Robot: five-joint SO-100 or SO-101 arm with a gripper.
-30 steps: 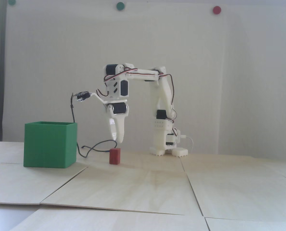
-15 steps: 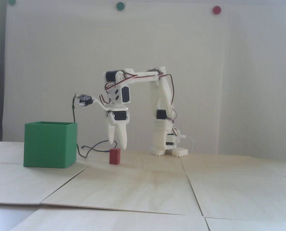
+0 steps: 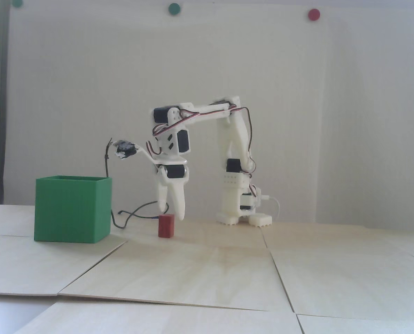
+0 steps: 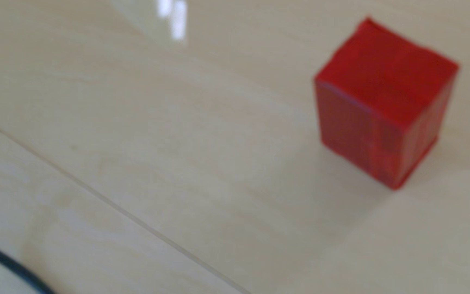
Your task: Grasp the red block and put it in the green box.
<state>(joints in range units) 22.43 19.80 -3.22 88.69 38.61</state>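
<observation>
The white arm reaches over from its base (image 3: pixel 243 215) at the back of the wooden tabletop (image 3: pixel 207 271), and its gripper (image 3: pixel 172 214) points down just above the red block (image 3: pixel 166 225). The two fingers are parted a little and hold nothing; one tip hangs above the block's left top edge, the longer one drops to its right top corner, and whether either touches it cannot be told. The block stands upright on the tabletop, apart from everything else, near the middle of the back half. In the wrist view it (image 4: pixel 383 104) sits at the right on bare wood, with a board seam (image 4: pixel 115 206) running diagonally to its left. The green box (image 3: pixel 71 208) stands toward the left edge, open-topped, well apart from the block. A dark cable (image 3: pixel 133 214) loops across the tabletop between box and block, rising to the wrist camera (image 3: pixel 125 149).
</observation>
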